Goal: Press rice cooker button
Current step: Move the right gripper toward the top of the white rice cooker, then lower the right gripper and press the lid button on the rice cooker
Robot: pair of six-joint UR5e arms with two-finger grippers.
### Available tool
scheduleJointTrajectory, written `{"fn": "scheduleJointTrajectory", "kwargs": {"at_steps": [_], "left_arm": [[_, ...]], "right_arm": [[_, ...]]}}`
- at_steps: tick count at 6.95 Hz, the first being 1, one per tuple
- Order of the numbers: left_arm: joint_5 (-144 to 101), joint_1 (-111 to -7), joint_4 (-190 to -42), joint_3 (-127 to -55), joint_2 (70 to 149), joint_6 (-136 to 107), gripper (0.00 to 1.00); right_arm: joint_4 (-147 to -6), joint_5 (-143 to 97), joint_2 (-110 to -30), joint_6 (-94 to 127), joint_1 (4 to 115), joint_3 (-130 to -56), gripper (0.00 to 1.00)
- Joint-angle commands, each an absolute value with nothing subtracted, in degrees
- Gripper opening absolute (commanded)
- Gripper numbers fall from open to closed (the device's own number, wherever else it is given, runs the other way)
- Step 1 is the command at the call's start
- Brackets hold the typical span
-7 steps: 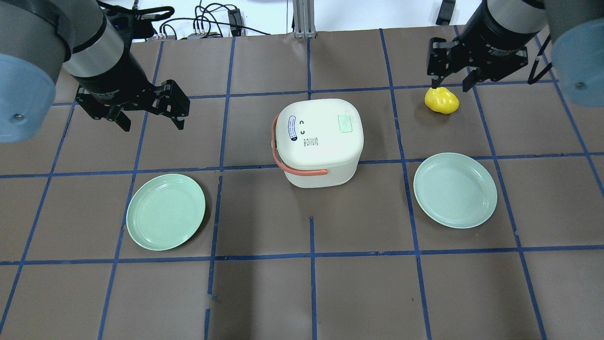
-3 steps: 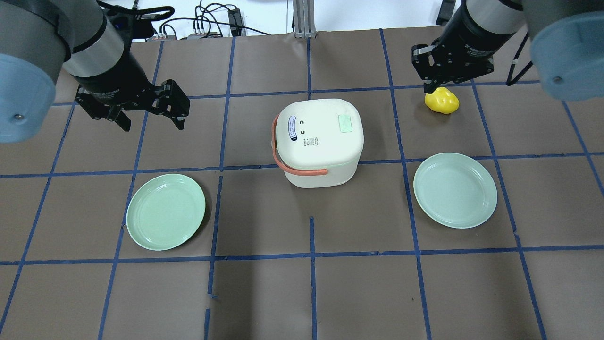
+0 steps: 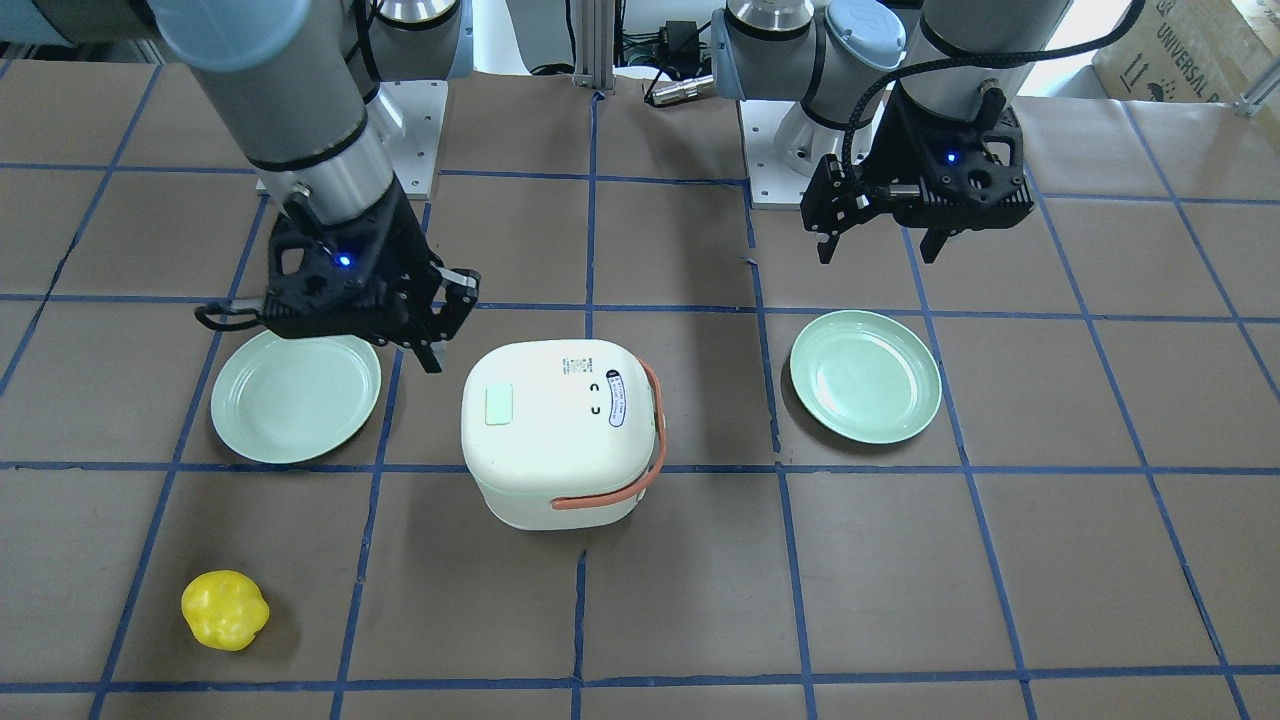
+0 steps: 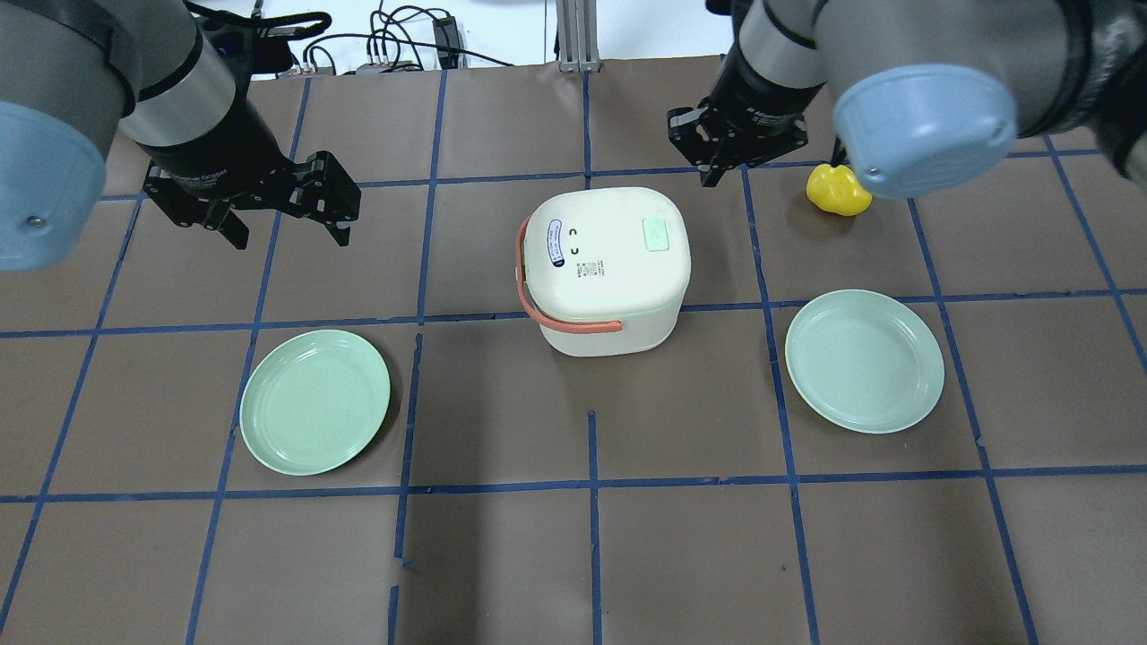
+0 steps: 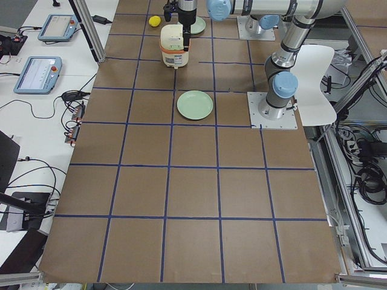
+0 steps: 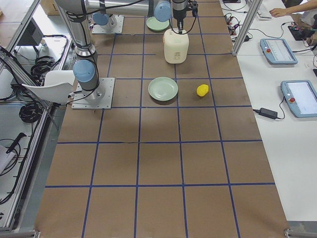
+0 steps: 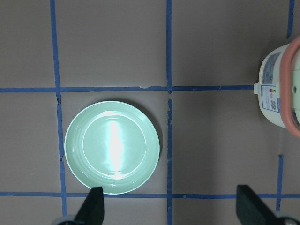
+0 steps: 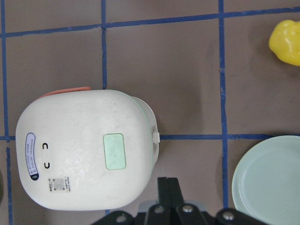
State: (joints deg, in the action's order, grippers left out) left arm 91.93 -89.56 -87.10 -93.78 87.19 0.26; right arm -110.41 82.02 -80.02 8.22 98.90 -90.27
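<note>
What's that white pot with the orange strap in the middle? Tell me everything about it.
It is a rice cooker, a rounded white box that looks like plastic, lid closed, upright near the middle of the brown table. Its top carries a pale green rectangular button and an oval blue-rimmed label. A salmon handle lies folded down around its side. Only the table touches it.

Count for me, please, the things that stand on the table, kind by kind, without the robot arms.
plates: 2
cooker: 1
pepper: 1
total: 4
</note>
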Motion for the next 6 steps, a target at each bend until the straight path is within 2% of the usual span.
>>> {"fn": "scheduleJointTrajectory", "kwargs": {"at_steps": [1, 6], "left_arm": [[91.9, -89.6, -87.1, -93.8, 87.2, 0.3, 1.00], [91.9, -89.6, -87.1, -93.8, 87.1, 0.3, 1.00]], "right_arm": [[-115.3, 82.1, -75.7, 9.1, 101.2, -90.2, 0.06], [-114.2, 82.4, -75.5, 8.4, 101.2, -91.3, 0.06]]}}
